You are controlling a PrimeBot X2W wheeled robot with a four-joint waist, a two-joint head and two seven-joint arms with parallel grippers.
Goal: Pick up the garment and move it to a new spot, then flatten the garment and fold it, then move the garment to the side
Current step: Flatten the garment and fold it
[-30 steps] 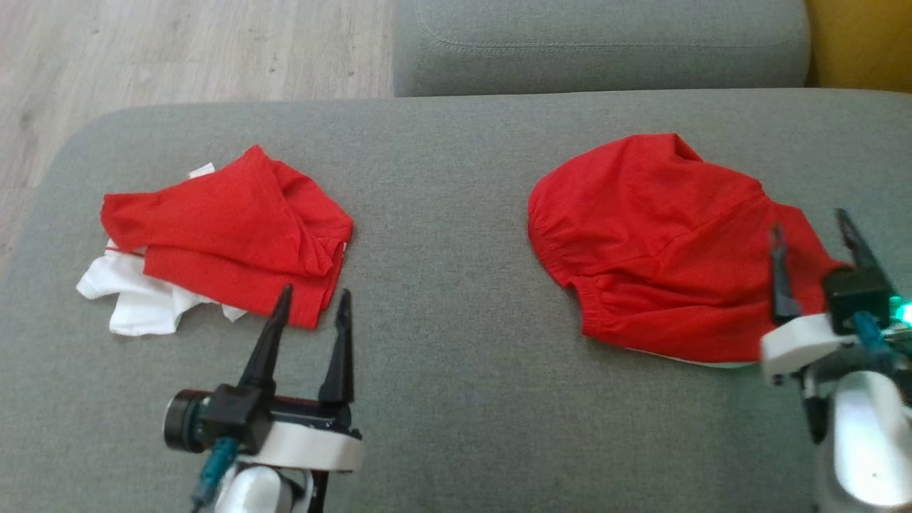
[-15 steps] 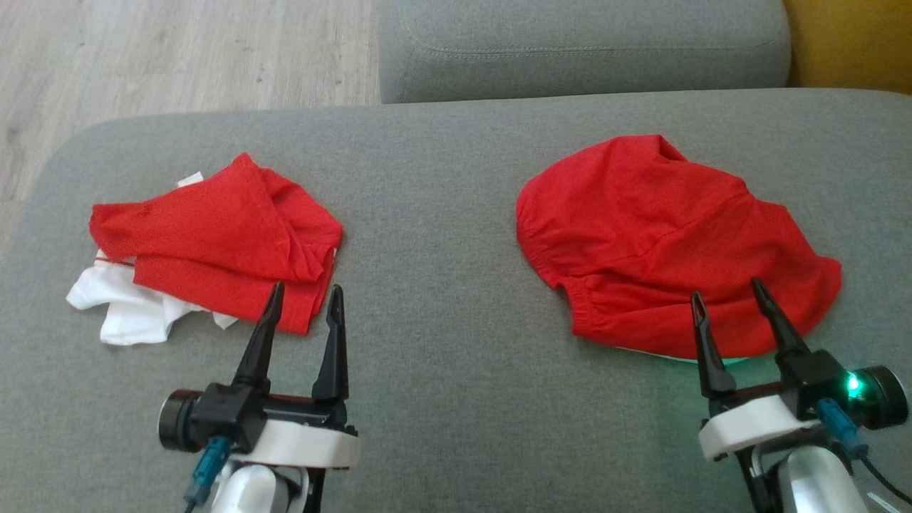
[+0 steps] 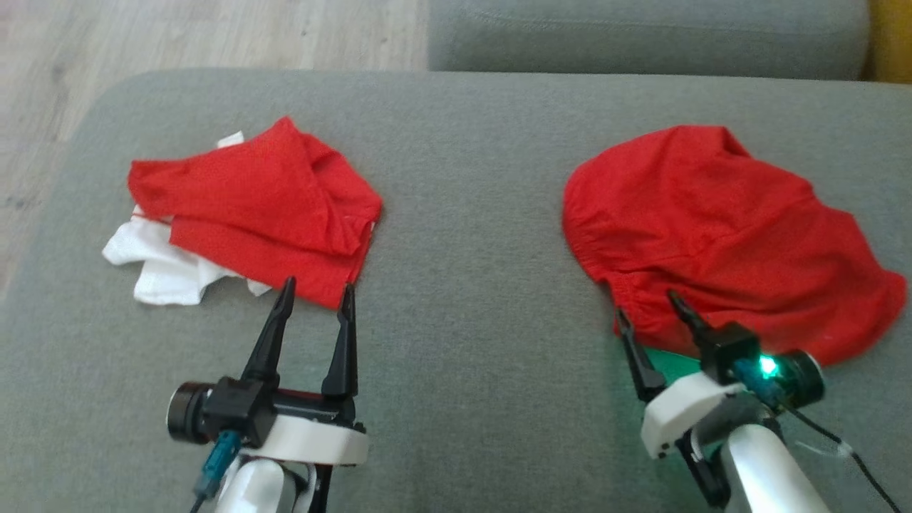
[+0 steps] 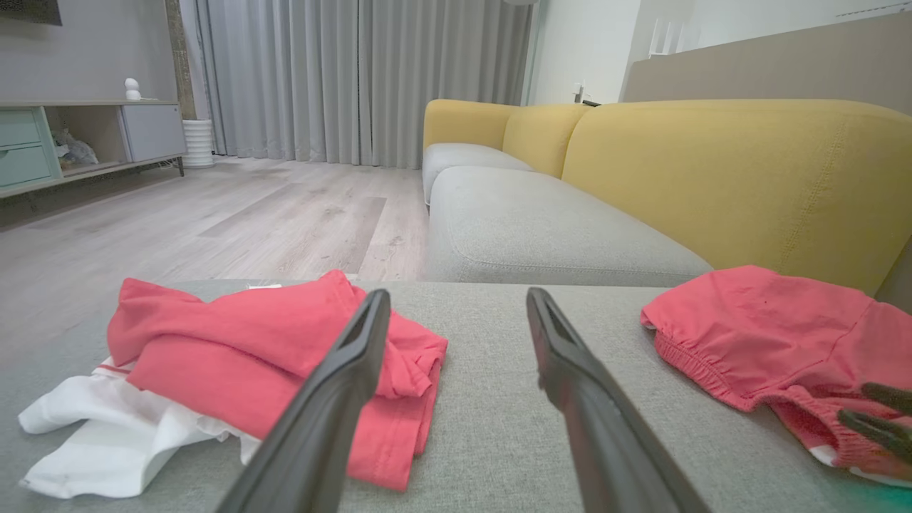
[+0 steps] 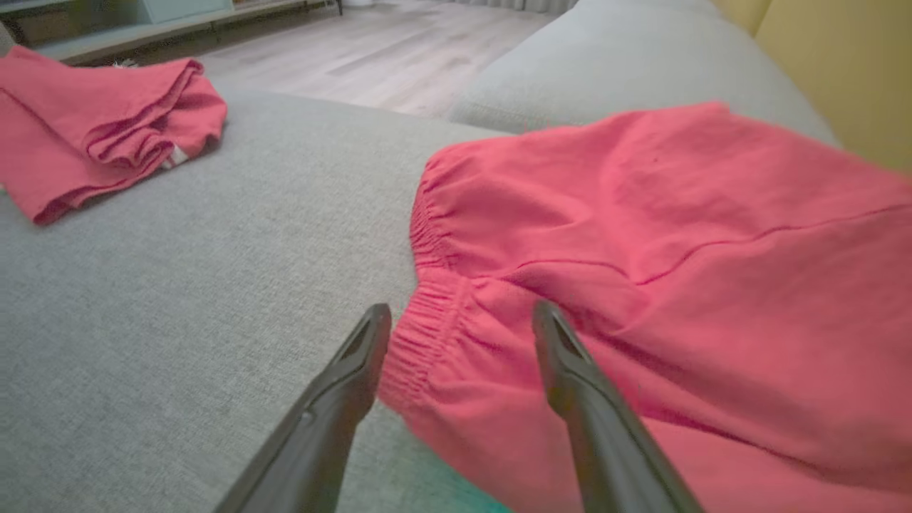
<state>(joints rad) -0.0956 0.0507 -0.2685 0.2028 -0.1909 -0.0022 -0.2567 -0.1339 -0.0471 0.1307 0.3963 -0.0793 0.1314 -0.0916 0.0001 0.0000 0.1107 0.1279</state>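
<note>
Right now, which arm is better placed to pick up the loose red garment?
The right. The right gripper, open, is at the loose red garment, by its elastic hem. The left gripper, also open, is across the cushion by the folded red and white pile.

Sofa cushion point(image 3: 463, 299) carrying two heaps of clothing. A rumpled red garment point(image 3: 719, 228) lies directly ahead of the right jaws, its near edge at their tips. Just past the tips of the left jaws, a folded red cloth point(image 3: 263, 206) rests partly on a white cloth point(image 3: 164, 271). Bare grey fabric separates the heaps.
</note>
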